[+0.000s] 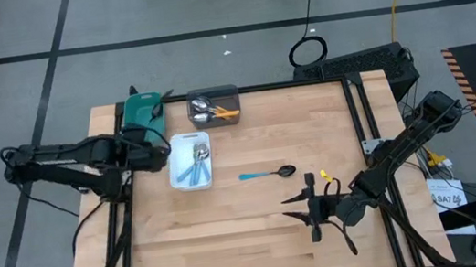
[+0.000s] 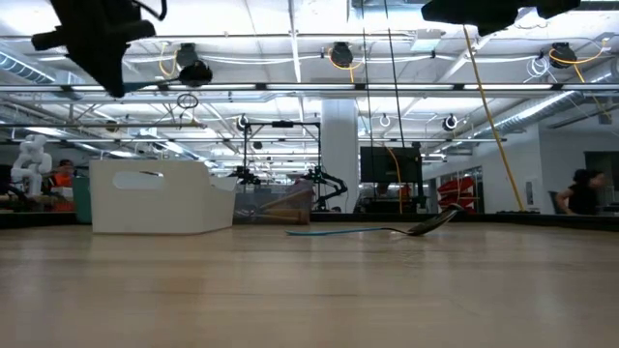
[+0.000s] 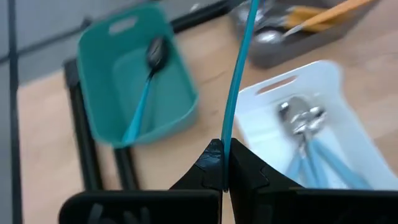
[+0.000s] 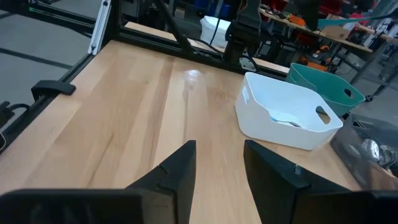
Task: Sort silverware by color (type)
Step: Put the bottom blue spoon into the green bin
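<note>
My left gripper (image 1: 162, 141) (image 3: 224, 163) hangs between the teal tray (image 3: 124, 81) and the white tray (image 3: 323, 124), shut on a spoon with a thin light-blue handle (image 3: 239, 74). That spoon's bowl runs out of the wrist picture. The teal tray holds one blue-handled, black-bowled spoon (image 3: 148, 81). Several blue-handled silver spoons (image 3: 308, 134) lie in the white tray, and orange-handled ones (image 1: 221, 112) in the grey tray (image 1: 213, 95). Another blue-handled, black-bowled spoon (image 1: 268, 174) (image 2: 387, 230) lies flat on the table. My right gripper (image 1: 311, 209) (image 4: 219, 163) is open near the right near corner, touching nothing. My left gripper pinches the spoon's light-blue handle (image 3: 226, 144) between its two fingertips. The handle runs out crosswise to the fingers. The spoon is lifted clear above the gap between the teal and white trays. Its bowl end lies outside the frame.
The three trays cluster at the table's far left: teal (image 1: 143, 112), grey, and white (image 1: 191, 161) (image 2: 155, 198). A black frame rail (image 1: 360, 117) runs along the table's right side. Bare wood (image 1: 233, 236) spreads over the middle and near part.
</note>
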`<state>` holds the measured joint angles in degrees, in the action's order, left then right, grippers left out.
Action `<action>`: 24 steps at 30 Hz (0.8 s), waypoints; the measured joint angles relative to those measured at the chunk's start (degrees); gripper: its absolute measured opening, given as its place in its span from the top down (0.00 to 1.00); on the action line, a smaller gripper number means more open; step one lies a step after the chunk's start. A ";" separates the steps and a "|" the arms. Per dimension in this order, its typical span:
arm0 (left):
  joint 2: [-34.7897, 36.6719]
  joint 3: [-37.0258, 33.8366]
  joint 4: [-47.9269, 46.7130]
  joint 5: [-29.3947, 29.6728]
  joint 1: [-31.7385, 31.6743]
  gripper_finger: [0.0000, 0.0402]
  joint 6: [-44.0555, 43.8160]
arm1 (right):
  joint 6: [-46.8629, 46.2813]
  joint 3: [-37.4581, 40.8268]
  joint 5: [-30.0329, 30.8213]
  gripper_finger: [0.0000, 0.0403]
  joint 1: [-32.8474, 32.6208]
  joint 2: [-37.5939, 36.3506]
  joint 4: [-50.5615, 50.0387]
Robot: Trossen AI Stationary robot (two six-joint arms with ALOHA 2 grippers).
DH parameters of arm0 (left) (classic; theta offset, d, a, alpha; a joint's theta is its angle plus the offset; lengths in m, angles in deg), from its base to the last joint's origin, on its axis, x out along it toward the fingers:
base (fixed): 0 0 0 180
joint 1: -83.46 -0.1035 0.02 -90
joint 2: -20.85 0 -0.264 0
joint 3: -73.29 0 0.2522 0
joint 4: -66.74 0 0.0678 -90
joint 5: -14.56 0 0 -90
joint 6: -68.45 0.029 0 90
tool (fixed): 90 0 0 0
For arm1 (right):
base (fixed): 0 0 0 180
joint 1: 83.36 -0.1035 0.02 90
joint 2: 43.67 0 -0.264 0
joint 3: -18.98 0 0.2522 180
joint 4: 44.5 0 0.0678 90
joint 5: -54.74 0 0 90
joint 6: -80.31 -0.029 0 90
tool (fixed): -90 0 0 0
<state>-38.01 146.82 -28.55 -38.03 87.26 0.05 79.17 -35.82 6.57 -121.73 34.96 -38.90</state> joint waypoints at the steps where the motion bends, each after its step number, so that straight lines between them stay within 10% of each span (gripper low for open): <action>1: 0.04 0.00 -0.96 -1.17 -1.08 0.99 -0.93 | 0.01 0.00 0.00 0.68 0.00 0.00 0.02; 24: 1.55 -1.04 7.25 -30.26 -52.09 0.99 34.15 | -1.38 0.00 -0.02 0.68 0.01 0.00 0.46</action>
<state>-36.47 145.78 -21.30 -68.29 35.17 34.20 77.79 -35.82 6.55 -121.72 34.96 -38.45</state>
